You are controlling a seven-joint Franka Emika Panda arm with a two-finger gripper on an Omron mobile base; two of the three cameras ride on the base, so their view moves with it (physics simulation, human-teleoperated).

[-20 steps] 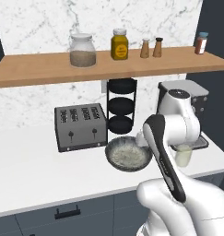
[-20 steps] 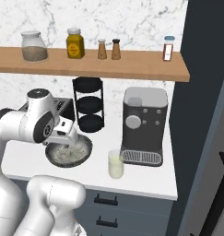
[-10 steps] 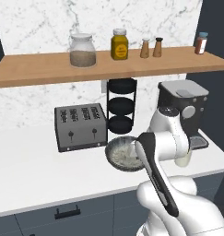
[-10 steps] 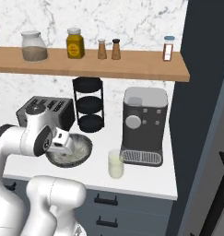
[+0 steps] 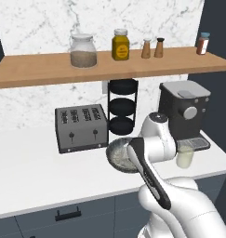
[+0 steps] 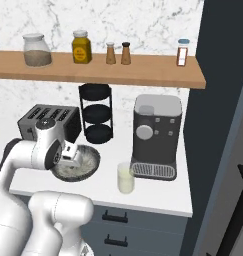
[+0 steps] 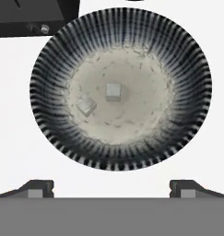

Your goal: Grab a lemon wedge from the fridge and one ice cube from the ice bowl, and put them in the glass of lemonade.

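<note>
The ice bowl [image 7: 48, 64], with a dark ribbed rim and a pale speckled inside, lies right under my hand. Two ice cubes rest in it, one near the middle [image 7: 113, 91] and one just left of it [image 7: 86, 106]. My gripper [image 7: 112, 188] hangs above the bowl's near rim, open, with nothing between its fingertips [image 7: 39, 186]. The bowl [image 6: 94, 161] sits between the toaster and the glass of lemonade [image 6: 125, 178], which also stands at the coffee machine's front [image 5: 184, 156]. The fridge [image 6: 220, 100] fills the right side. The lemon wedge is out of view.
A toaster [image 5: 82, 128] stands left of the bowl, a black three-tier rack [image 5: 122, 107] behind it, and a coffee machine [image 5: 184, 109] to the right. A wooden shelf [image 5: 40, 69] with jars and shakers runs overhead. Dark blue drawers [image 6: 133, 225] sit below the counter edge.
The hand was already just over the ice bowl and has sunk slightly lower. The jaws have stayed open.
</note>
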